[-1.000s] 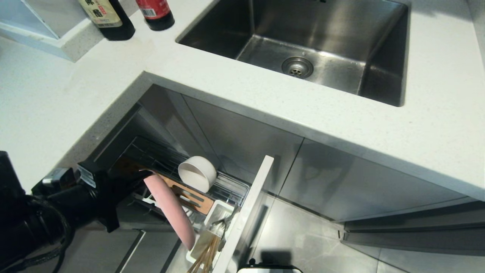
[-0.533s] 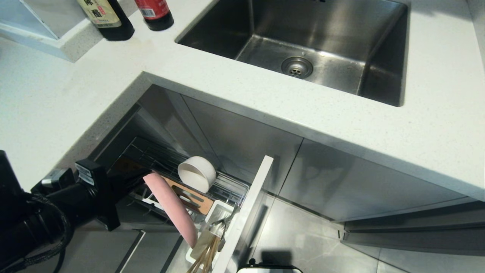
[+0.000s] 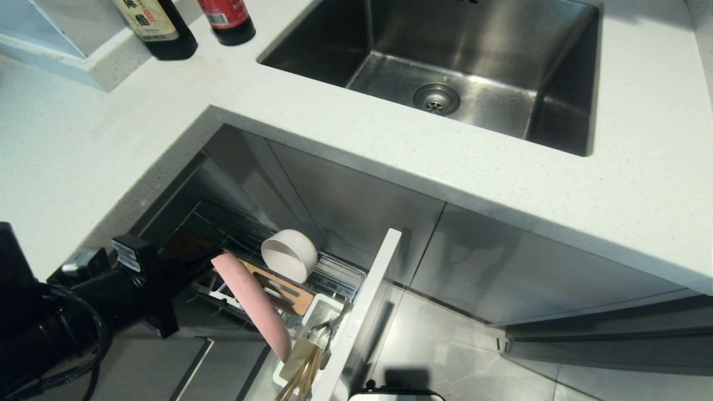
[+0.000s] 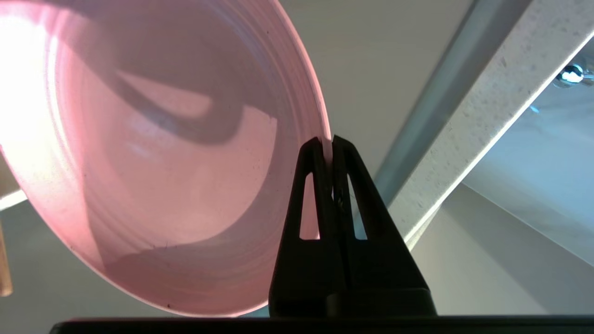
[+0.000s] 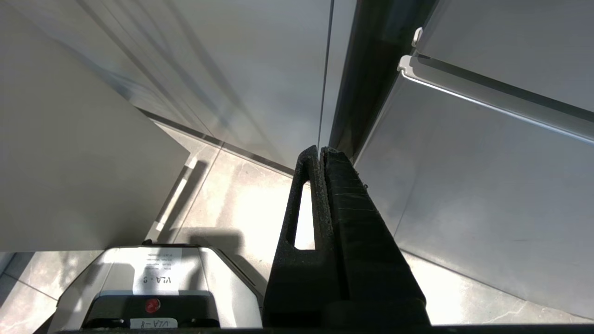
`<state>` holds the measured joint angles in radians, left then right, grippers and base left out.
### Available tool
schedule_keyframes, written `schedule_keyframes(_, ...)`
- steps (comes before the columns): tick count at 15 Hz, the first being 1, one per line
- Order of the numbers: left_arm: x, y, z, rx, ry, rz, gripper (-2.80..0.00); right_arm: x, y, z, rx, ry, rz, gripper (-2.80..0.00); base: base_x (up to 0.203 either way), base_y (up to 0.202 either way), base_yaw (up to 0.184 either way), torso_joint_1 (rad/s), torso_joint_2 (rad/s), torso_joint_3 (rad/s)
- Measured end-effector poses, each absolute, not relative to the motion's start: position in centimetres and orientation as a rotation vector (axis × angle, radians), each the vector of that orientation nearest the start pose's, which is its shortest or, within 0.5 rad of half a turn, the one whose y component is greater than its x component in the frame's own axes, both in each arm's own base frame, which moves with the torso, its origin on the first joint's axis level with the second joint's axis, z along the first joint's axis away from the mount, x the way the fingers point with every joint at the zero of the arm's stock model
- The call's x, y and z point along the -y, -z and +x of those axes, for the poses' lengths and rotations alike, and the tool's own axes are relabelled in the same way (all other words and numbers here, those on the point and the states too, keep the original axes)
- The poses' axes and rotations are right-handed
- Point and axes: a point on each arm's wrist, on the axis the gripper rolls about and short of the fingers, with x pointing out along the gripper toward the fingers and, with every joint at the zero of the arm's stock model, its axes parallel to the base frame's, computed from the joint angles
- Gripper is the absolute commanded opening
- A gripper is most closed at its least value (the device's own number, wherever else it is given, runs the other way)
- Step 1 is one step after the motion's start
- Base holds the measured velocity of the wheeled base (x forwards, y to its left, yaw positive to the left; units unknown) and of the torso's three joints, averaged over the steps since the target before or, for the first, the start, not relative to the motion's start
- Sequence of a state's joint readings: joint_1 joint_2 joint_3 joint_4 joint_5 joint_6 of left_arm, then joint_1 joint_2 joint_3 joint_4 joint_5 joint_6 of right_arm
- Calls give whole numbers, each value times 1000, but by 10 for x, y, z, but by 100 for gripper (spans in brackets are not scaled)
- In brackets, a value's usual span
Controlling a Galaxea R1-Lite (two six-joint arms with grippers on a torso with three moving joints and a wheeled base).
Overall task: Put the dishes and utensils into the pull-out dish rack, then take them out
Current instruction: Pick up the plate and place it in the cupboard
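2 grippers to cover. Left gripper (image 4: 327,141) is clamped on the rim of the pink plate (image 3: 250,303); wrist view shows both fingertips pinching the plate's thin edge, w/ the plate's face filling most of that view. In the head view the left arm comes in from the lower left, and the plate stands on edge, tilted, over the near side of the pull-out dish rack (image 3: 340,278), just beside the tan wooden strip (image 3: 287,292). Can't tell whether the plate's lower edge touches the rack or hangs clear of it.

Right gripper (image 5: 321,153) hangs down near the floor by the cabinet fronts, fingers pressed together w/ nothing between them; it's outside the head view.

Rack is pulled out from under the counter (image 3: 390,161), its pale front panel (image 3: 362,317) towards the robot. Cream-white bowl (image 3: 289,255) lies on its side on the wire at the rack's far part, apart from the plate. White utensil cup (image 3: 320,312) sits against the front panel, w/ the chopsticks (image 3: 301,379) sticking out of it towards the camera and the grey spoon (image 3: 331,326) in it too.

Steel sink (image 3: 445,67) is set in the counter above the rack. 2 dark bottles (image 3: 189,22) stand at the counter's far left.
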<state>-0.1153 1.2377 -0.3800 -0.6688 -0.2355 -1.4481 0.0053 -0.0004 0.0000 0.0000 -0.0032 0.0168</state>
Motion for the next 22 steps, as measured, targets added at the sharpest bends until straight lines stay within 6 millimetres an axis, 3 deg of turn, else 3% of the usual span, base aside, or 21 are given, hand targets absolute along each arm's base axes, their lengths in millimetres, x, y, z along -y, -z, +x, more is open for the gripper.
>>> schedule_keyframes(15,25,-159,189,-503,45,-1446,-280,0,-75,-23,0,-2,17,-280,0,0,0,0,0,0)
schedule_keyframes(22,27,-170,193,-422,144,-1432,-280,0,-75,-23,0,-2,17,-280,0,0,0,0,0,0)
